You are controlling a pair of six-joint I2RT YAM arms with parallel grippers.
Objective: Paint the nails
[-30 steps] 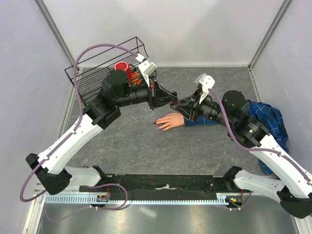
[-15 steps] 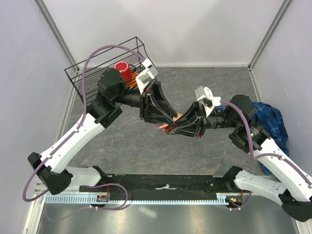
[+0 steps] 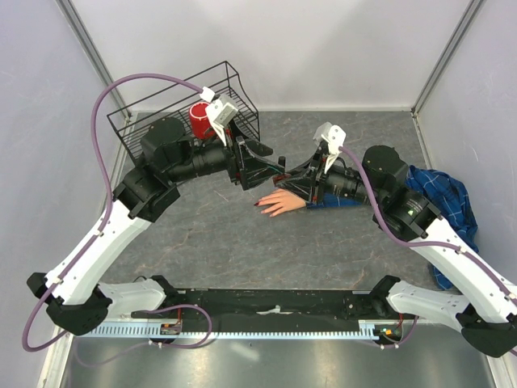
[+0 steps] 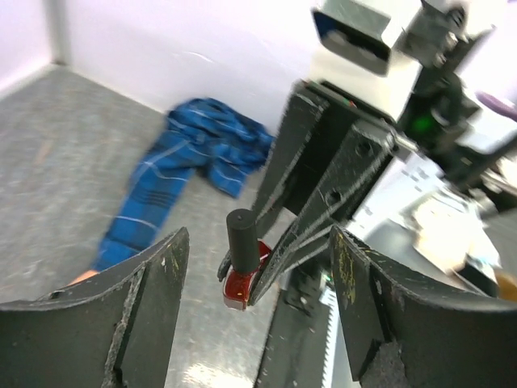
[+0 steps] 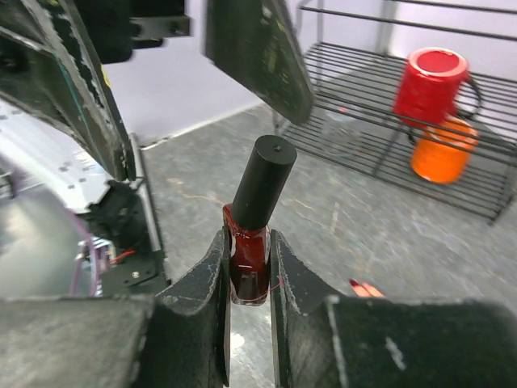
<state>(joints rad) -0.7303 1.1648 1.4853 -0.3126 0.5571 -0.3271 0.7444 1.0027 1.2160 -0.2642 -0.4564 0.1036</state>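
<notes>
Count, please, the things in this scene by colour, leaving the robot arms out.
Red: 2 (mug, polish bottle)
Orange: 1 (cup)
Black: 1 (wire rack)
Peach, with blue plaid sleeve: 1 (fake hand)
Total: 5

Enclosed work cell. A grey, stone-veined tabletop [image 3: 210, 242] spreads beneath both the left gripper's fingers [image 3: 265, 152] and the right gripper's fingers [image 3: 307, 171]. Pale, plain walls close it behind [image 3: 266, 48] and to either side of them, joined at two slanting metal corner posts [image 3: 89, 48]. Beyond the left arm, in the far corner, stands a black wire rack [image 3: 145, 121] holding a red mug [image 3: 202, 119]. Nearer than the fingers run a black strip [image 3: 275, 311] and a white slotted duct [image 3: 266, 330]. Lighting is soft and even.
</notes>
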